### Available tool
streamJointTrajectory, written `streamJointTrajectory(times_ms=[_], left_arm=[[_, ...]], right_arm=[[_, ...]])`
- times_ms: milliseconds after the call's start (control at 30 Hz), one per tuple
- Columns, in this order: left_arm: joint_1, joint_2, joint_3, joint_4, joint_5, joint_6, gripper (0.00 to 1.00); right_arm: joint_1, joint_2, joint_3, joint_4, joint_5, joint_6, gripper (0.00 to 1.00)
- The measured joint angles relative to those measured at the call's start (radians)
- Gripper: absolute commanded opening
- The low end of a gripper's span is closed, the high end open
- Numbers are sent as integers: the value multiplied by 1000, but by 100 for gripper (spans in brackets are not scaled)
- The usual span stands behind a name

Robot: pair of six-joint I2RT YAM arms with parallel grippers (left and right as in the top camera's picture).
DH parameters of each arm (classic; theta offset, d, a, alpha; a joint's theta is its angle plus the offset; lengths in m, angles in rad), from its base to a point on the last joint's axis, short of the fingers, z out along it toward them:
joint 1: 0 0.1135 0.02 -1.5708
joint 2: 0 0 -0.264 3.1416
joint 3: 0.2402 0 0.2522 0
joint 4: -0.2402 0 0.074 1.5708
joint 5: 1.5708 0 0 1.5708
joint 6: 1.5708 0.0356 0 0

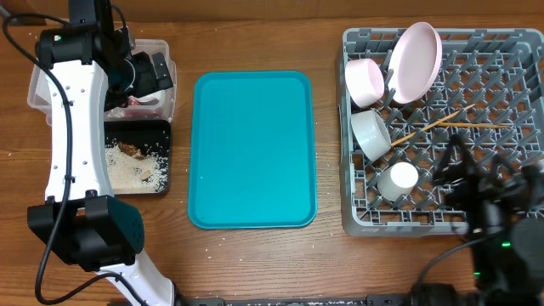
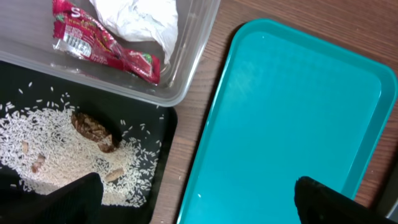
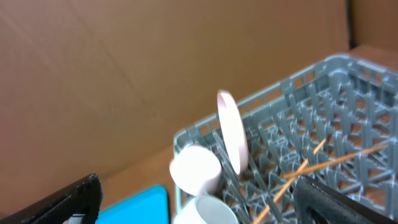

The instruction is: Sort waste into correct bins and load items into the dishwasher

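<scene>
The clear tub (image 2: pixel 186 74) holds the red snack wrapper (image 2: pixel 102 46) and the crumpled white tissue (image 2: pixel 140 18). The black tray (image 2: pixel 165 134) beside it holds rice crumbs (image 2: pixel 56 146) and brown scraps (image 2: pixel 93 129). My left gripper (image 2: pixel 199 205) is open and empty, above the gap between the black tray and the teal tray; overhead it (image 1: pixel 157 75) hangs over the tub (image 1: pixel 161 47). The grey dish rack (image 1: pixel 357 223) holds a plate (image 1: pixel 415 59), two bowls (image 1: pixel 365 82) (image 1: pixel 371 132), a cup (image 1: pixel 398 178) and chopsticks (image 1: pixel 463 125). My right gripper (image 3: pixel 199 208) is open and empty over the rack's near side (image 1: pixel 455 170).
A flat teal tray (image 1: pixel 252 149) lies in the middle of the wooden table, between the black tray (image 1: pixel 161 127) and the rack. My left arm (image 1: pixel 72 144) runs along the left edge. A brown wall (image 3: pixel 155 74) stands behind the rack.
</scene>
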Motion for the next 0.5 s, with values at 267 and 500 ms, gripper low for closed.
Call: streamJointTrajectory(times_ms=[267, 500], left_arm=[[0, 0, 0, 0, 0, 0, 100], [0, 0, 0, 0, 0, 0, 100]], right_arm=[[39, -227, -404, 240, -34, -33, 100], [91, -339, -593, 327, -15, -40, 100]])
